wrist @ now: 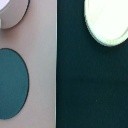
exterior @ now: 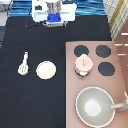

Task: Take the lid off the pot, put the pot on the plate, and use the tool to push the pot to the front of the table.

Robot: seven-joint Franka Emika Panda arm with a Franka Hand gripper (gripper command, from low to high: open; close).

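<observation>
The pale pink lid [exterior: 83,61] with its small knob sits on the pink-tan pot [exterior: 83,70], which stands on the stove panel's burner nearest the plate. The wrist view catches a corner of the lid [wrist: 12,12]. On the black table [exterior: 30,100] lies the cream-yellow plate [exterior: 46,70], seen also in the wrist view as the plate [wrist: 107,22]. The cream-white spatula tool [exterior: 23,64] rests just to the exterior view's left of the plate. My gripper [exterior: 54,19] hangs at the exterior view's top, far from all of them, holding nothing.
The pinkish-brown stove panel [exterior: 95,80] fills the exterior view's right, with black burners [exterior: 103,51] on it. A large grey-beige sink basin with a tap sits at its bottom. The wrist view shows one burner [wrist: 10,82] beside the panel edge.
</observation>
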